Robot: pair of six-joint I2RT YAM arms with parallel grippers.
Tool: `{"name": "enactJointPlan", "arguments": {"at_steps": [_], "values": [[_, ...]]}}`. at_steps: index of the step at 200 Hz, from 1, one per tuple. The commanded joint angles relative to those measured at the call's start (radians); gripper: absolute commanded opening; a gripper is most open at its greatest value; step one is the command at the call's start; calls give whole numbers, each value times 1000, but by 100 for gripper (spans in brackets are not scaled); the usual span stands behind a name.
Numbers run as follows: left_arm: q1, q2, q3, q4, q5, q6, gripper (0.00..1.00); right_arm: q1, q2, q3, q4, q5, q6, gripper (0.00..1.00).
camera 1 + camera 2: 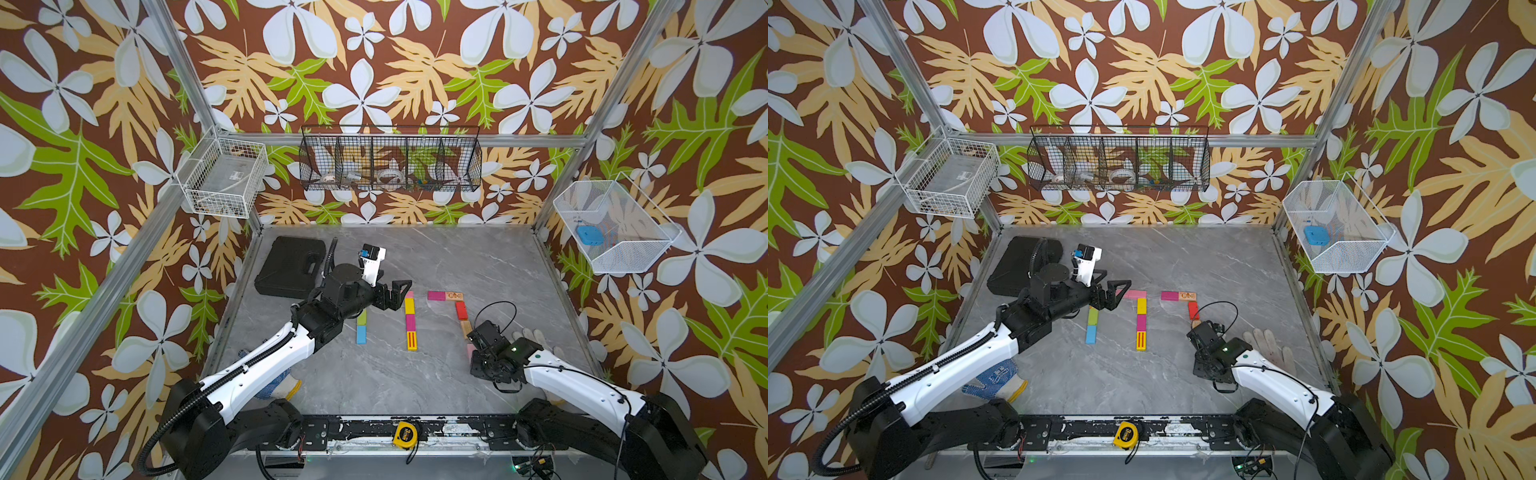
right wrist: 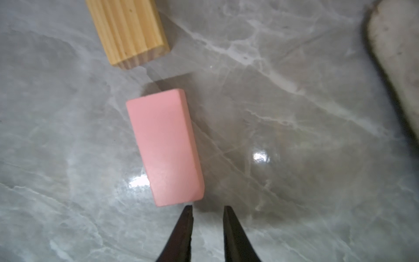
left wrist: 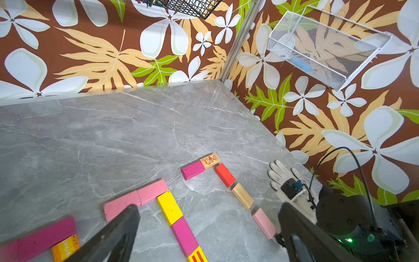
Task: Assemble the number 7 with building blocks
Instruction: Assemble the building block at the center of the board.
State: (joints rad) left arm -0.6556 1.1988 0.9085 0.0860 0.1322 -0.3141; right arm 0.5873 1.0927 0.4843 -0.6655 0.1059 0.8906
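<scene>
Blocks lie flat on the grey marble tabletop (image 3: 102,136). The right gripper (image 2: 207,207) sits low over it, tips narrowly parted with nothing between them. Just ahead of one tip, almost touching it, lies the pale pink block (image 2: 164,147), its long side running away from the gripper. Beyond that, across a small gap, sits the plain wood block (image 2: 129,31). Farther along the same line comes the red block (image 3: 225,175); there the line turns a corner into the printed wood block (image 3: 210,160) and a magenta block (image 3: 192,170), end to end. A white work glove (image 3: 281,174) lies off to one side of this gripper.

The left gripper (image 3: 208,206) hangs above the table, its fingers (image 3: 122,226) spread wide and empty. Under and ahead of it two pink blocks (image 3: 153,191) lie end to end, meeting a line made of a yellow block (image 3: 169,207), a second magenta block (image 3: 184,233) and a yellow block with red bars (image 3: 197,256). Beside one finger sit a third magenta block (image 3: 45,236) and an orange block (image 3: 65,248). In a top view a green block (image 1: 362,318) and a blue block (image 1: 361,334) lie end to end behind this gripper, beside its wrist
</scene>
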Motion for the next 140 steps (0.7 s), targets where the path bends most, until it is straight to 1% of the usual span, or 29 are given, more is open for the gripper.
{"name": "enactJointPlan", "arguments": {"at_steps": [1,21,64,110,140], "values": [[2,-6,1,34,3,3,98,-3,23,7,9,41,10,19],[2,-11,1,31,-3,4,98,-4,42,15,10,77,10,13],[2,-14,0,29,-8,7,98,-20,65,7,46,93,-9,11],[2,-11,1,26,-9,10,98,-51,73,10,77,85,-46,11],[2,-11,1,24,-14,12,98,-53,83,12,92,71,-59,10]]}}
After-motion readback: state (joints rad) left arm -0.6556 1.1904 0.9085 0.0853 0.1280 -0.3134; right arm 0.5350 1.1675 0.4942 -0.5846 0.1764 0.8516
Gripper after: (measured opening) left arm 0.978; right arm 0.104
